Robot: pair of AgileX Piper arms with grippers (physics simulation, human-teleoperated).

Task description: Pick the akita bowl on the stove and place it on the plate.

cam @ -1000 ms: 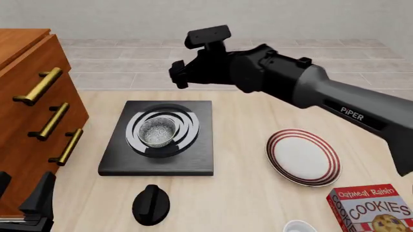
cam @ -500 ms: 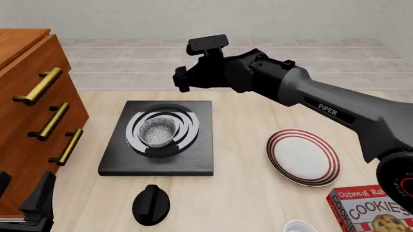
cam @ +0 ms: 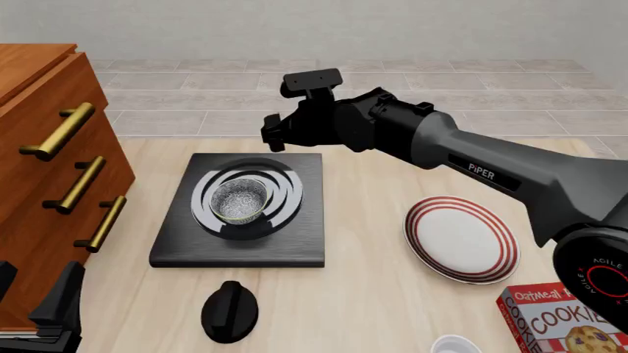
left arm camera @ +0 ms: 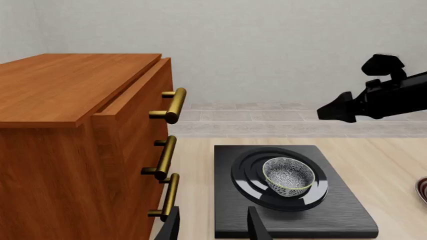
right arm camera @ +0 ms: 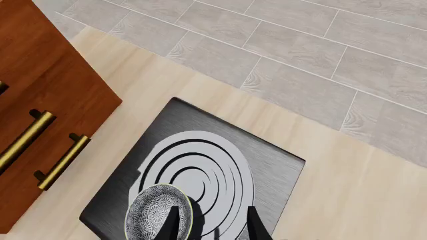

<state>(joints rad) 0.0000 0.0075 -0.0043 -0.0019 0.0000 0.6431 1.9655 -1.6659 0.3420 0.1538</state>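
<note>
The akita bowl [cam: 238,201], speckled outside and inside, sits on the burner rings of the black stove [cam: 294,246]. The red-ringed white plate [cam: 459,239] lies on the table to its right. My right gripper [cam: 275,132] hovers above the stove's far edge. In the right wrist view it [right arm camera: 215,227] is open, its fingers pointing down beside the bowl [right arm camera: 157,215] with nothing between them. My left gripper [cam: 34,290] stands open at the near left by the cabinet. The left wrist view shows it [left arm camera: 213,230] in front of the stove [left arm camera: 340,212] and bowl [left arm camera: 288,175].
A wooden drawer cabinet [cam: 49,184] with brass handles fills the left side. A black round knob [cam: 229,310] lies in front of the stove. A cookie box [cam: 564,320] and a plain white bowl [cam: 457,344] sit at the near right.
The right arm has come lower over the stove's far edge, toward the bowl. The left arm, bowl and plate have not moved.
</note>
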